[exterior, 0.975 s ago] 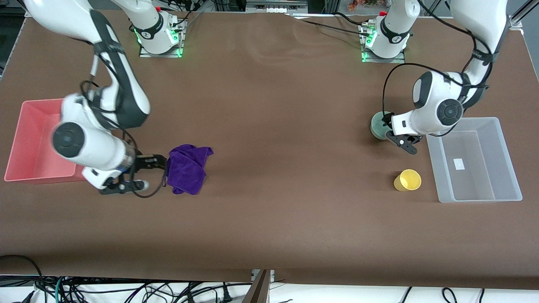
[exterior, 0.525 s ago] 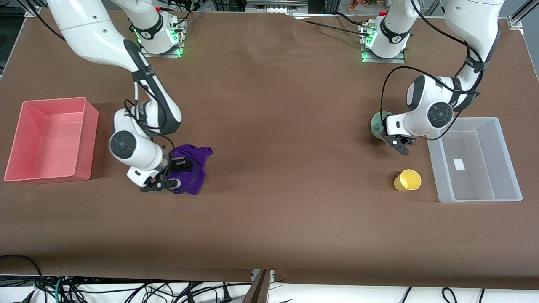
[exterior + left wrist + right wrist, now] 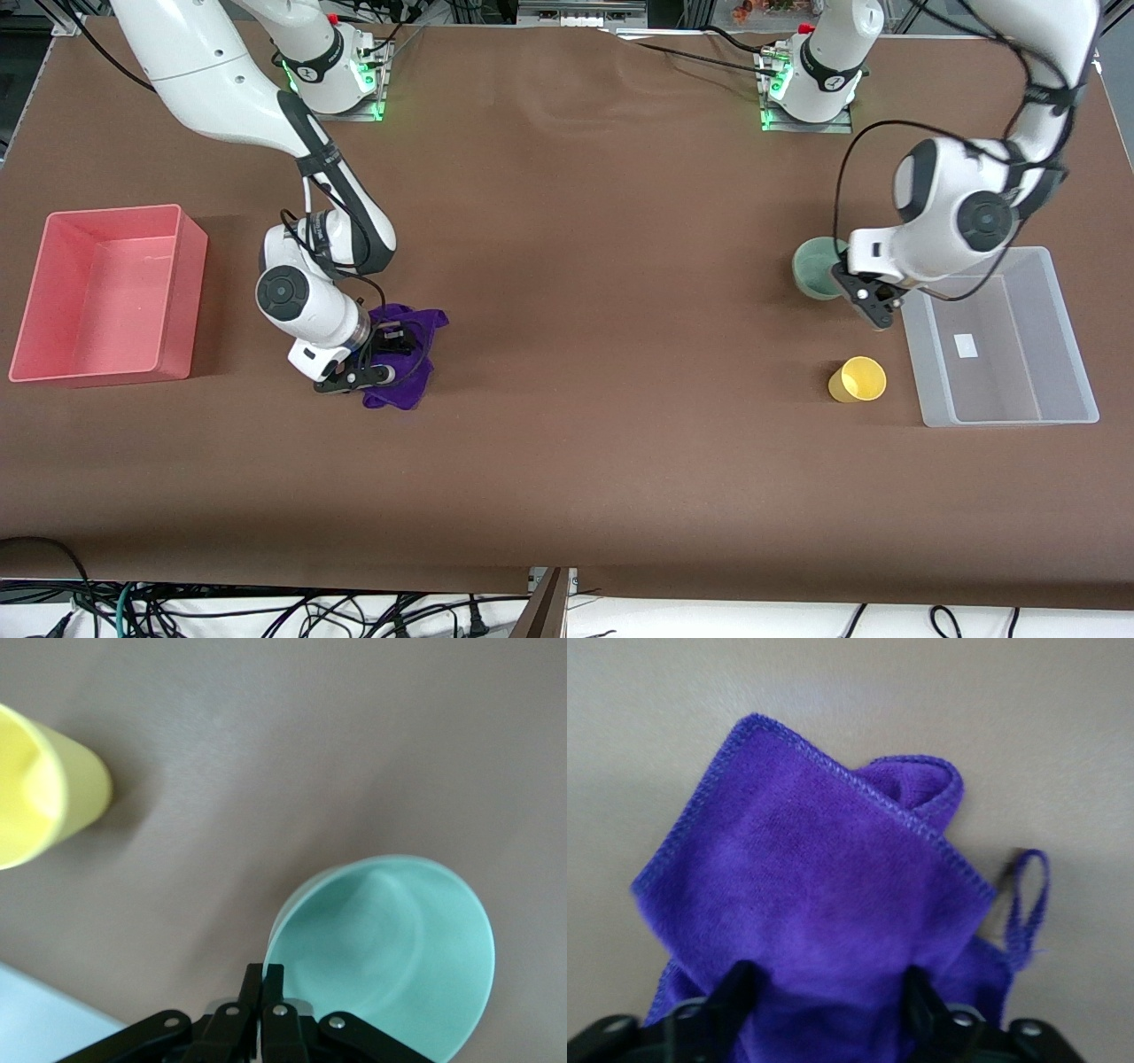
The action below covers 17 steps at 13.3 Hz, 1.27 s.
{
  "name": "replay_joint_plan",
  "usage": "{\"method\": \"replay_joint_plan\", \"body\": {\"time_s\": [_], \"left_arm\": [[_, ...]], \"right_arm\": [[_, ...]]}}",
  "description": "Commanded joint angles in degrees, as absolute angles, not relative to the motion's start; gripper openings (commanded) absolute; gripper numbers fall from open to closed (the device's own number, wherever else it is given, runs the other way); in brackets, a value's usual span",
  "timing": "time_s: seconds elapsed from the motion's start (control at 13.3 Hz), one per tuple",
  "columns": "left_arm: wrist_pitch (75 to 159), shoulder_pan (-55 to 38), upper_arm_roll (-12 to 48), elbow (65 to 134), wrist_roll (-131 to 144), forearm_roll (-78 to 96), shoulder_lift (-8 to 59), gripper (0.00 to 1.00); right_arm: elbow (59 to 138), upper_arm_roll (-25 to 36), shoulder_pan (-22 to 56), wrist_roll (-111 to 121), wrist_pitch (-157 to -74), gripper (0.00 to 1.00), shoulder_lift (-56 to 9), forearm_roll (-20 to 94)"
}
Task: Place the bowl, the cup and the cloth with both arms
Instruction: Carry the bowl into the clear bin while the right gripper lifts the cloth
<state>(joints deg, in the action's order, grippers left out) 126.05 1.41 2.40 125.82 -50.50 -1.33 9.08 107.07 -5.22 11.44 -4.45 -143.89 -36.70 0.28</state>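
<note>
The pale mint-green bowl (image 3: 817, 268) is gripped at its rim by my left gripper (image 3: 858, 291), which is shut on it and holds it tilted beside the clear bin. The left wrist view shows the fingers pinched on the bowl's (image 3: 390, 948) rim at the gripper (image 3: 262, 979). The yellow cup (image 3: 857, 379) stands upright on the table nearer the front camera and also shows in the left wrist view (image 3: 40, 806). My right gripper (image 3: 384, 356) is open and low over the crumpled purple cloth (image 3: 423, 330). In the right wrist view the gripper (image 3: 828, 985) has both fingers over the cloth (image 3: 824, 877).
A clear plastic bin (image 3: 1001, 253) sits at the left arm's end of the table, next to the bowl and cup. A red bin (image 3: 115, 213) sits at the right arm's end. A brown cover lies over the table.
My right arm swung from beside the red bin onto the cloth and lowered over it. My left gripper shut on the bowl's rim and moved it up and toward the clear bin.
</note>
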Motion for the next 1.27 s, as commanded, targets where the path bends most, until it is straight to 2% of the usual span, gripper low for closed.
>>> {"method": "replay_joint_plan", "body": {"time_s": [0.0, 0.15, 0.22, 0.45, 0.6, 0.75, 0.97, 1.05, 1.12, 1.2], "left_arm": [[115.6, 3.1, 1.3, 116.0, -55.8, -2.4, 8.6, 0.0], [114.5, 4.7, -3.1, 113.6, -60.8, -2.4, 8.9, 0.0], [115.1, 6.3, -4.5, 113.1, -63.2, -2.3, 9.5, 0.0], [123.7, 9.6, -8.7, 112.4, -68.2, -2.3, 13.3, 0.0], [131.0, 11.5, -8.7, 112.4, -69.7, -2.2, 17.2, 0.0], [136.6, 12.7, -8.8, 112.5, -69.7, -2.2, 20.6, 0.0], [137.1, 12.8, -9.0, 112.9, -68.6, -1.4, 24.9, 0.0], [137.1, 12.8, -9.0, 112.9, -67.9, -1.5, 25.0, 0.14], [137.1, 12.8, -8.9, 112.6, -67.2, -1.4, 24.6, 0.68], [136.9, 12.8, -8.9, 112.3, -67.1, -1.3, 23.9, 1.0]], "right_arm": [[107.1, -5.4, 11.7, -4.0, -144.8, 0.0, -36.9, 0.9], [105.6, -5.0, 11.4, -3.3, -142.8, 0.0, -34.5, 0.7], [104.1, -4.7, 10.8, -3.1, -138.6, 0.0, -31.9, 0.6], [90.2, 1.5, 8.9, 6.1, -108.9, 0.0, -27.1, 0.3], [83.5, 9.0, 8.9, 17.3, -94.5, 0.0, -25.7, 0.1], [82.1, 18.4, 8.9, 29.1, -87.7, 0.0, -23.9, -0.1], [84.1, 32.6, 8.1, 49.4, -89.5, 0.0, -25.1, 0.7], [86.2, 34.3, 7.1, 52.5, -91.9, 0.0, -25.0, 0.9], [89.0, 34.5, 5.9, 53.8, -94.0, 0.0, -24.5, 1.0], [91.6, 34.5, 4.5, 54.0, -96.0, 0.0, -24.3, 1.0]]}}
